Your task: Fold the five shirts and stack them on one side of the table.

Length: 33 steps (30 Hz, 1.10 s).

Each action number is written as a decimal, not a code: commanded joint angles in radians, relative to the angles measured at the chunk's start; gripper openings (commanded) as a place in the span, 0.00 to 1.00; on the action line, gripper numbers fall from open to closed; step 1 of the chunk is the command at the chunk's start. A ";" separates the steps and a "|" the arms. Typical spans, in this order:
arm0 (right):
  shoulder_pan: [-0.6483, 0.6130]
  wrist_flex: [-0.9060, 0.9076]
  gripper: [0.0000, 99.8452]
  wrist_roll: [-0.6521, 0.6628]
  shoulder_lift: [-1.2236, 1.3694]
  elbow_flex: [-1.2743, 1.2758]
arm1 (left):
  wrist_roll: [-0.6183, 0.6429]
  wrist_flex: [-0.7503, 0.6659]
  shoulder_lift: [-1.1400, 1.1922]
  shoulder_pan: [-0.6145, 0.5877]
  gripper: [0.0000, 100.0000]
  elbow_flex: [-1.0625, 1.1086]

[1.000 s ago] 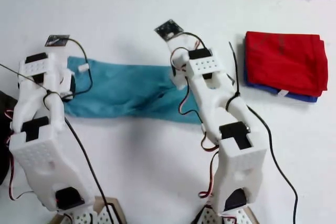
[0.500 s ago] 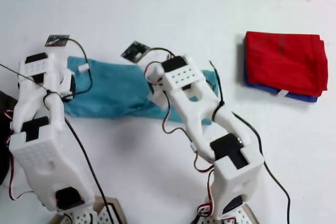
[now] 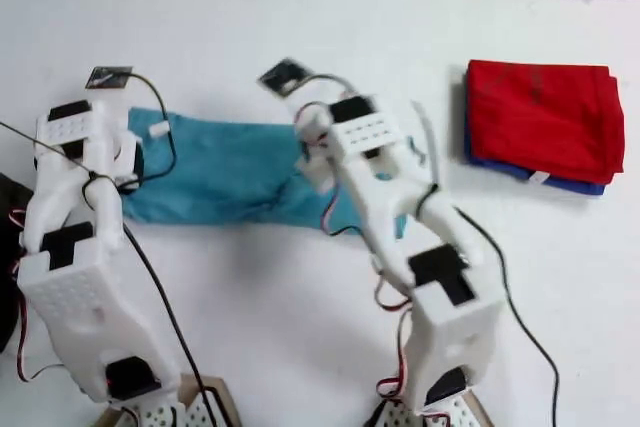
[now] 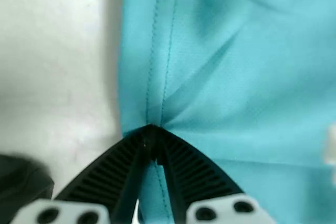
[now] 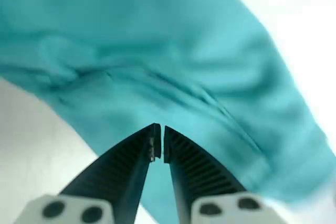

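Where the teal shirt [image 3: 230, 172] lies lengthwise across the surface [image 3: 300, 37], left pincer [image 4: 151, 136] clamped on its left hem; right pincer [image 5: 159, 142], jaws together, nearer the right half.

High view looks down, wrist views close, sharing teal shirt [image 3: 220, 172]
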 commanded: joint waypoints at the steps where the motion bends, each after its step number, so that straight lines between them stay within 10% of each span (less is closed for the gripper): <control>1: 0.094 0.053 0.02 0.051 -0.093 0.008 | 0.008 -0.029 0.006 -0.011 0.02 -0.007; 18: 0.217 -0.154 0.02 0.115 -0.205 0.411 | 0.008 -0.029 0.006 -0.011 0.02 -0.007; 33: 0.343 0.157 0.02 0.141 -0.746 0.448 | 0.028 0.215 -0.087 -0.043 0.15 -0.232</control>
